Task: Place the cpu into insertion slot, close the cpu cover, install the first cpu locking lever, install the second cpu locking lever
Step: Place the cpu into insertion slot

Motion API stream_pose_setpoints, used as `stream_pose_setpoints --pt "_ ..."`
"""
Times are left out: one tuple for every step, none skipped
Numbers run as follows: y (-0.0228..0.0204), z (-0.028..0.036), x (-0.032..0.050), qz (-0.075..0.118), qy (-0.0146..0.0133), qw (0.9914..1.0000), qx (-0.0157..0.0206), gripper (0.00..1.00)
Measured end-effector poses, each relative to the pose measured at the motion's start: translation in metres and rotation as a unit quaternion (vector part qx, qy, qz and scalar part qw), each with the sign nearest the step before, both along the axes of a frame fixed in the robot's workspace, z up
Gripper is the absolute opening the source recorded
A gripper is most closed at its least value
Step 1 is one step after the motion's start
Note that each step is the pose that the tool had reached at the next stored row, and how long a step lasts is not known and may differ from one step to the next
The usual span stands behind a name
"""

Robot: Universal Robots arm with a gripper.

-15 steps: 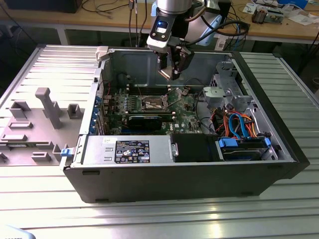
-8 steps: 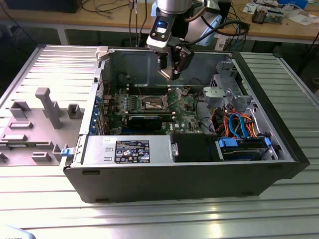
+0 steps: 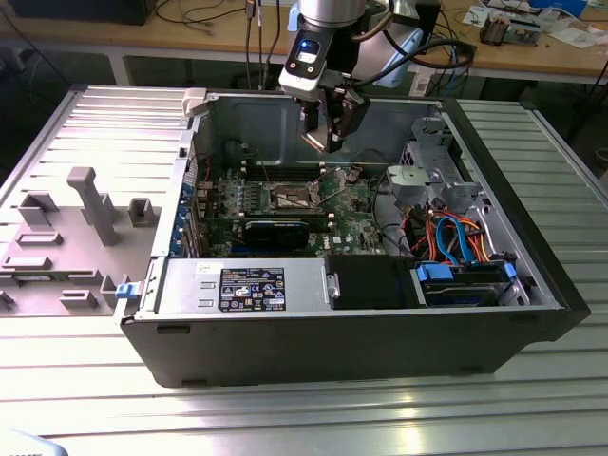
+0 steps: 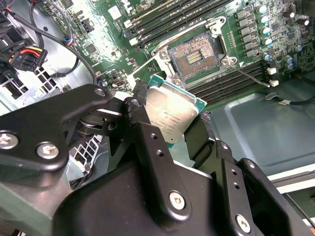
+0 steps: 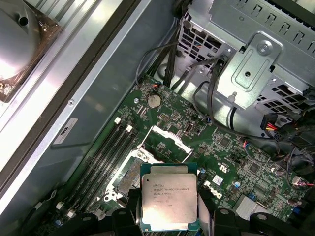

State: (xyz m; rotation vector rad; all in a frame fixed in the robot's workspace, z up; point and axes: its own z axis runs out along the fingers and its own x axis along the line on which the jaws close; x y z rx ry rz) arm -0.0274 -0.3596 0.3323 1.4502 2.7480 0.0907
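The cpu (image 4: 172, 110) is seen clamped between the two black fingers (image 4: 147, 130), which are closed onto its opposite edges, so that the silver-grey metal top is left exposed between them. In the first wrist view the cpu (image 5: 169, 201) is likewise framed by the fingers (image 5: 125, 221) on both sides, with its green rim just showing around the metal top. The chip is held in the air above the green circuit board (image 3: 353, 204) and is not seated: the insertion slot (image 4: 193, 58) is seen apart from it, with its field of gold contacts uncovered inside the silvery rim. In the first wrist view the insertion slot (image 5: 129, 178) is partly hidden behind one corner of the held chip. The cpu cover (image 5: 166, 142) is seen swung up off the slot, standing tilted at the slot's far edge, with its cut-out centre open to the board behind. A thin wire lever (image 4: 251, 76) is seen lying loose across the memory slots beside the socket. In the exterior view the fingers (image 3: 330, 133) are seen hanging inside the open computer case (image 3: 532, 285), above the board and slightly toward the exterior view's right of the socket. The case is laid on its side on a slatted metal table (image 3: 285, 408).
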Motion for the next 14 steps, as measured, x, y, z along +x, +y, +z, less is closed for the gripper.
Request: stream_pose_setpoints --pt "0.0 0.0 0.0 0.0 0.0 1.0 0.0 0.55" --pt "0.0 0.0 0.0 0.0 0.0 1.0 0.0 0.55" --pt "0.0 0.0 0.0 -0.001 0.0 1.0 0.0 0.55" --pt "0.0 0.0 0.0 -0.001 0.0 1.0 0.0 0.55" --pt "0.0 0.0 0.0 -0.001 0.0 1.0 0.0 0.55" --pt "0.0 0.0 0.0 -0.001 0.0 1.0 0.0 0.55" --pt "0.0 0.0 0.0 -0.002 0.0 1.0 0.0 0.55" --pt "0.0 0.0 0.0 -0.002 0.0 1.0 0.0 0.55" --pt "0.0 0.0 0.0 -0.002 0.0 1.0 0.0 0.55" --pt "0.0 0.0 0.0 -0.002 0.0 1.0 0.0 0.55" --pt "0.0 0.0 0.0 -0.003 0.0 1.0 0.0 0.55" --pt "0.0 0.0 0.0 -0.003 0.0 1.0 0.0 0.55" --pt "0.0 0.0 0.0 -0.003 0.0 0.99999 0.0 0.55" --pt "0.0 0.0 0.0 -0.003 0.0 0.99999 0.0 0.55"
